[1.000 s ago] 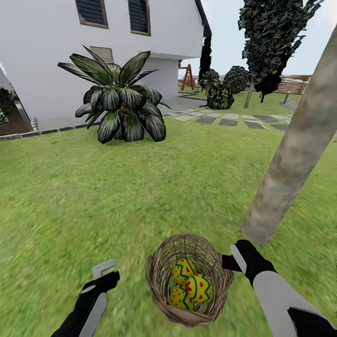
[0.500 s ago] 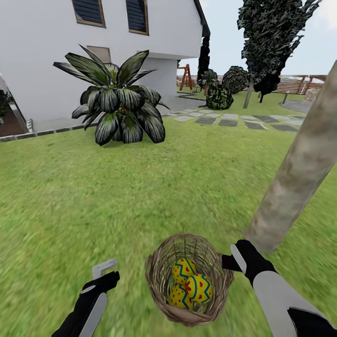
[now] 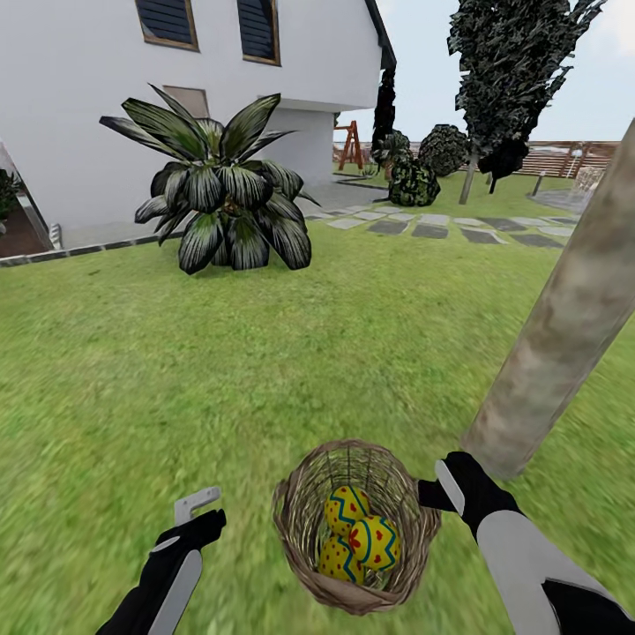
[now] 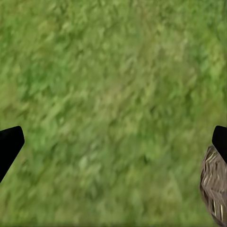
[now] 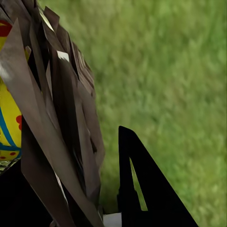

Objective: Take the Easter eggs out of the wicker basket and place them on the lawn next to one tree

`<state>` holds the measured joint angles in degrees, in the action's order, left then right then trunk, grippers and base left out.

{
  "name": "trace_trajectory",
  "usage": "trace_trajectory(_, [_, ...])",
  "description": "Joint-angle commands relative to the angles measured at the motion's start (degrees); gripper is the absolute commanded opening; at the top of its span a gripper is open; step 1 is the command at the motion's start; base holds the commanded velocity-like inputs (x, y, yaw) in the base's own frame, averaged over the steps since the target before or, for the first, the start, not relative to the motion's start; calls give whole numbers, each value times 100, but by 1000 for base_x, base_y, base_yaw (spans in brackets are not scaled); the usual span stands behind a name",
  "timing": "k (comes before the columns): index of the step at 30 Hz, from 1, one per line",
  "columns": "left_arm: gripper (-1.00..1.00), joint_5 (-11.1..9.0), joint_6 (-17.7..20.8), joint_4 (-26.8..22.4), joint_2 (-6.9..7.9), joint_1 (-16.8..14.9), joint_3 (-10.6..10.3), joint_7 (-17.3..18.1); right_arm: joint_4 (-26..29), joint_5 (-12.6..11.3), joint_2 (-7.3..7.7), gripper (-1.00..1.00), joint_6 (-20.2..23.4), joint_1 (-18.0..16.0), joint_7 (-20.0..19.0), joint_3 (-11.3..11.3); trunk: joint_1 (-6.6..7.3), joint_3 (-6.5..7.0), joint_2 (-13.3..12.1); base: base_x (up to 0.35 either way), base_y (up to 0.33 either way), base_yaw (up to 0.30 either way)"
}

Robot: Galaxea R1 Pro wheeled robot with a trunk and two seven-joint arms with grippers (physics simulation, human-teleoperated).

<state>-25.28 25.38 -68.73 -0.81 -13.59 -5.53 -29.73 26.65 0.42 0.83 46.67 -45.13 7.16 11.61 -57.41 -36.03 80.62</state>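
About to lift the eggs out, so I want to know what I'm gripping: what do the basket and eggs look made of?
The wicker basket looks like brown woven wicker, matt, with open gaps between its strands. The three Easter eggs look hard, smooth and slightly glossy, painted yellow with blue-green zigzags and red marks; their underlying material is unclear, so they could be slippery.

text: none readable | labels: none | numbers: none | signs: none

The lawn (image 3: pixel 176 379) spread out before me, short green grass mottled with yellowish patches, and over it my right gripper held the wicker basket (image 3: pixel 304 564), with the tree (image 3: pixel 551 353) to the right, a broad-leaved palm bush (image 3: pixel 220 198) farther off, and grey stepping stones (image 3: pixel 432 229) beyond.
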Motion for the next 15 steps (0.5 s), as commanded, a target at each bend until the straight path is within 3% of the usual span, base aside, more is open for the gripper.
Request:
trace_trajectory(1, [100, -55, 10, -8, 2, -3, -10, -50, 7, -59, -4, -100, 17, -4, 14, 26, -22, -24, 45, 0, 0, 0])
trace_trajectory(15, [100, -56, 10, -9, 2, -3, -9, -50, -2, -59, -2, -100, 9, -4, 6, 26, -330, -275, 606, 0, 0, 0])
